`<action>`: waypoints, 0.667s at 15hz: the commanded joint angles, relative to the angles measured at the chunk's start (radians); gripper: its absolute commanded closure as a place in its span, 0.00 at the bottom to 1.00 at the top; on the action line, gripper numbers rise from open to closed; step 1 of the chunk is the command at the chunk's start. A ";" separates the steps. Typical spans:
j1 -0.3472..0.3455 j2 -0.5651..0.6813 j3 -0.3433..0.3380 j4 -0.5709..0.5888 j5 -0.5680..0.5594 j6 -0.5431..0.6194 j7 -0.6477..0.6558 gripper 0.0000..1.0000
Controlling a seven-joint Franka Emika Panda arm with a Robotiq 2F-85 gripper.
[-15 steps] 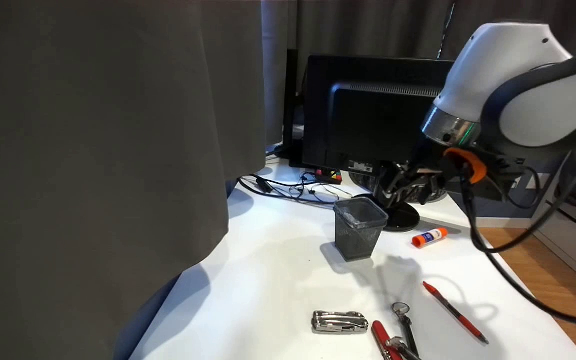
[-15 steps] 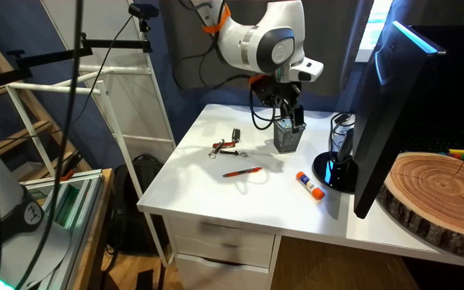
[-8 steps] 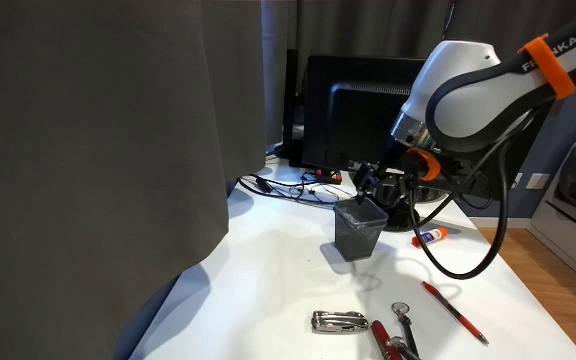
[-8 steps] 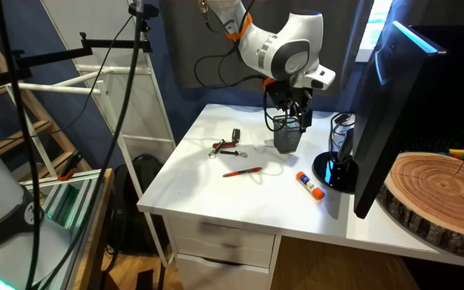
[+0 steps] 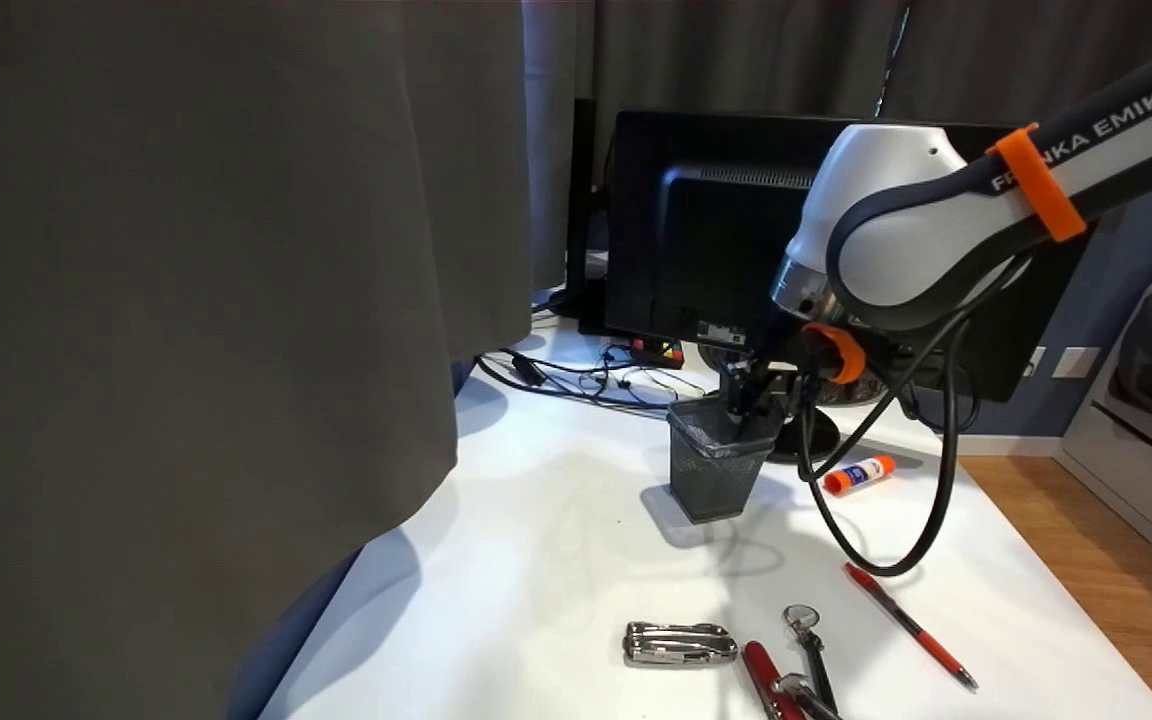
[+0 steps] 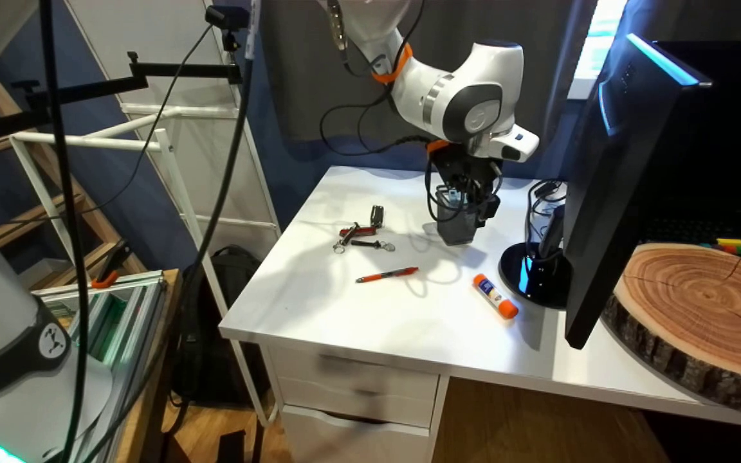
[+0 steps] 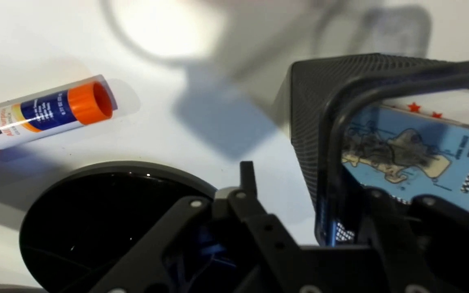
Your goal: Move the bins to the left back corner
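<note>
The bin, a dark grey mesh cup (image 5: 716, 485) with a squarish rim, stands upright on the white desk; both exterior views show it. My gripper (image 7: 304, 187) straddles the bin's near wall in the wrist view. One finger (image 7: 248, 177) is outside, with a strip of desk visible between it and the mesh. The other, dark and hard to make out, reaches inside the rim. The jaws are part-way apart and do not clamp the wall. A blue printed card (image 7: 413, 156) lies within the bin. In an exterior view the gripper (image 6: 473, 202) partly covers the bin's opening.
The black monitor (image 5: 706, 240) and its round base (image 7: 108, 219) stand close beside the bin. A glue stick (image 6: 494, 296), a red pen (image 6: 386, 274) and a multitool (image 5: 679, 643) lie around. Cables (image 5: 586, 385) run behind. A wood slab (image 6: 705, 302) sits beyond the monitor.
My arm has moved over to the bin and come down, so that a finger now dips inside its rim. The jaws have drawn somewhat closer. The bin has stayed in place.
</note>
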 commanded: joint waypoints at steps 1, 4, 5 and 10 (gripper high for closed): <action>0.025 0.038 -0.014 0.044 0.026 -0.015 0.016 0.81; 0.042 0.017 -0.025 0.035 0.017 -0.019 0.033 0.96; 0.050 0.007 -0.030 0.031 0.011 -0.018 0.039 0.98; 0.006 -0.124 0.070 -0.015 0.050 0.111 -0.104 0.95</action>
